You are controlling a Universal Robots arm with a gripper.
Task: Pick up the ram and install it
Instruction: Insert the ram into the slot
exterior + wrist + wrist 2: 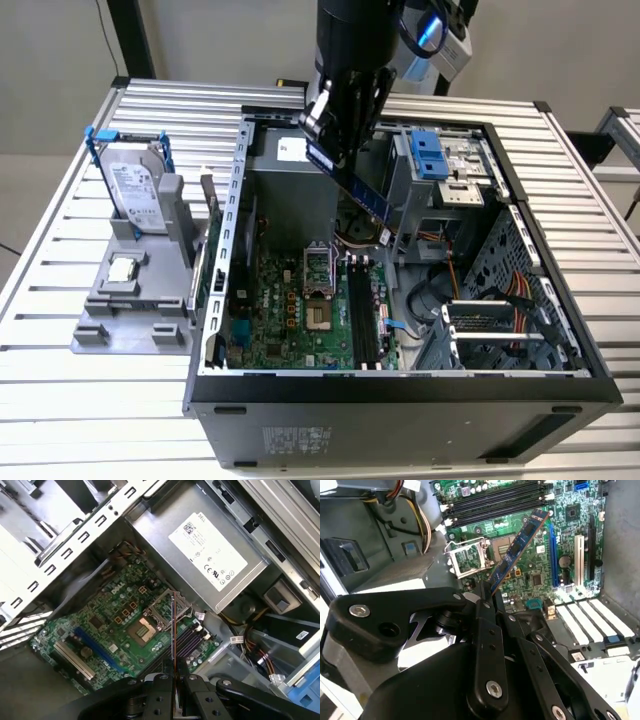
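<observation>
Holding the ram near its middle, the gripper hangs above the open computer case. Its fingers are pressed together on the stick. The stick slants down out of the fingers into the case, and one end points toward the motherboard.

In the second wrist view I see the ram running out from the gripper across the processor socket. Its far tip sits short of the black memory slots.

In the first wrist view the ram shows edge-on as a thin line rising from between the fingers, over the edge of the socket. The power supply lies beyond it along the case wall.

The stick looks clear of the slots and touches nothing on the board, though from these angles I cannot judge how high it hangs.

Outside the case, by the table edge on the exterior view's left, a grey holder carries the upright hard drive and the processor chip.
</observation>
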